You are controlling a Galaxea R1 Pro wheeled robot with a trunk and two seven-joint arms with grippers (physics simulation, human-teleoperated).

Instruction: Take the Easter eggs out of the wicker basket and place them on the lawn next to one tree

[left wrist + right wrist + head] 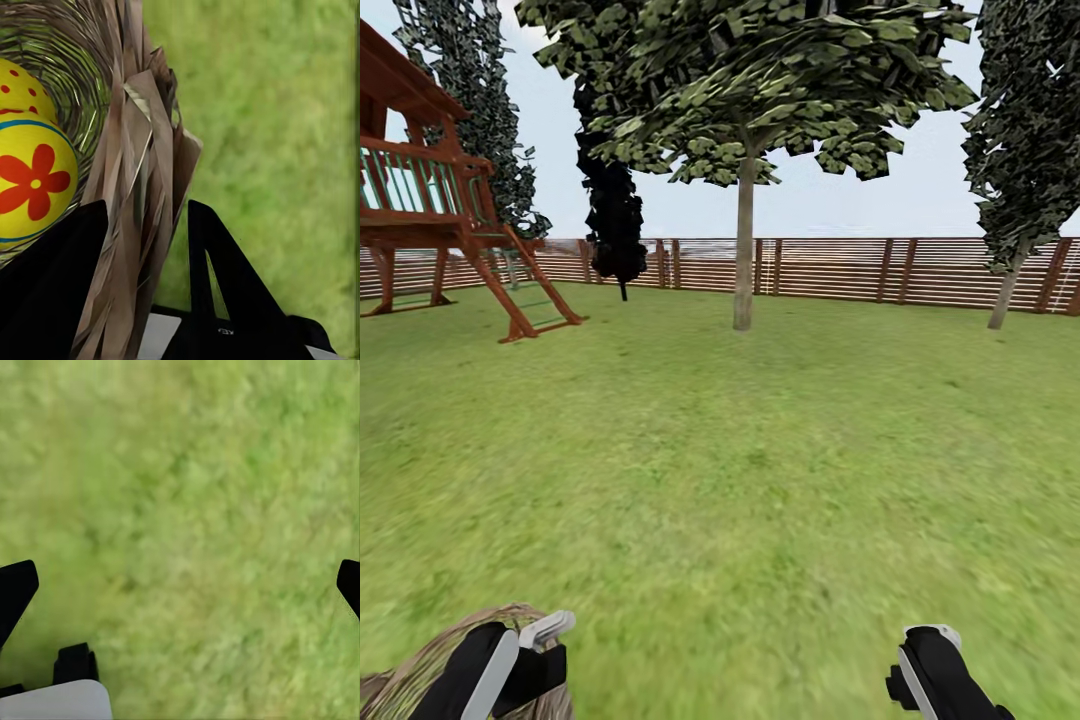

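The wicker basket (142, 187) sat at the near left corner of the head view, and the left gripper (146, 247) was clamped onto its rim wall, one black finger (52, 277) inside the weave and the other (225, 277) outside over the grass. Inside the basket I could count two Easter eggs (34, 184) for sure in the left wrist view, yellow with blue bands and red marks, one pressed up against the other; a third, can't tell, the rim cut off the rest of the bowl.

The right gripper (180, 577) hung over bare lawn (760, 480) at the near right, fingers spread wide, nothing between them.

Going outward, there was loads of open grass ahead, no obstacle between the robot and the far trees. The tree (744, 240) with the pale straight trunk stood far, about centre. One more leafy tree (1010, 280) leaned at the far right and one dark narrow cypress (615, 220) stood left of centre. A wooden play tower (430, 200) was at the far left, and the slatted fence (840, 268) closed off the far edge of the garden.
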